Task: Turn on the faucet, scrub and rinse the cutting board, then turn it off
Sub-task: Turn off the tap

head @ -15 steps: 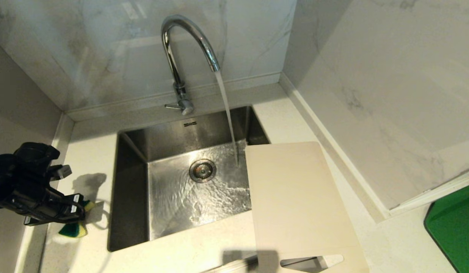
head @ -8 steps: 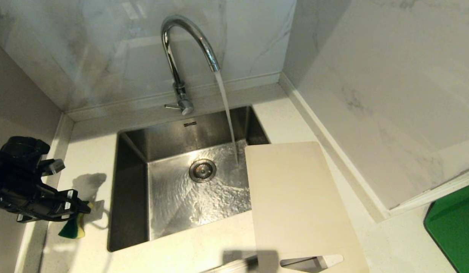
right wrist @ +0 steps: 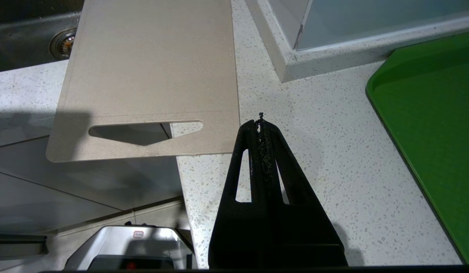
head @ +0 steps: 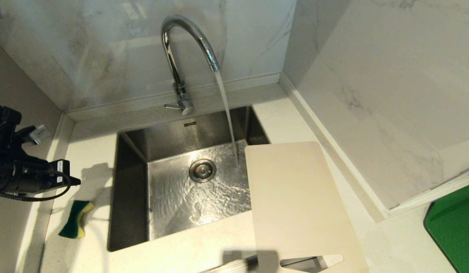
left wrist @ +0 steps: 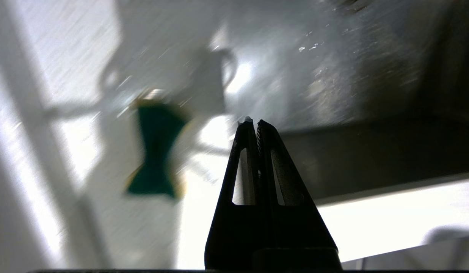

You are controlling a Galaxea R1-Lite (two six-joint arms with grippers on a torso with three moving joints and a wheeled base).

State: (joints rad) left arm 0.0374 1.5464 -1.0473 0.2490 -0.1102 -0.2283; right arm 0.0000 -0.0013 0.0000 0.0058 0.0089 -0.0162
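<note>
Your left gripper (head: 73, 181), clenched on nothing, hangs above the sponge (head: 76, 218), which lies lengthwise alongside the sink's left edge.

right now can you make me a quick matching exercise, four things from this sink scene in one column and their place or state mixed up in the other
Things:
1. faucet
2. cutting board
3. sponge
4. left gripper

Places or states:
A. lying on the counter left of the sink, not held
B. shut and empty, above the counter beside the sink
C. running, water falling into the sink
D. on the counter right of the sink, one edge over the basin

Pairs: 1-C, 2-D, 3-A, 4-B
</note>
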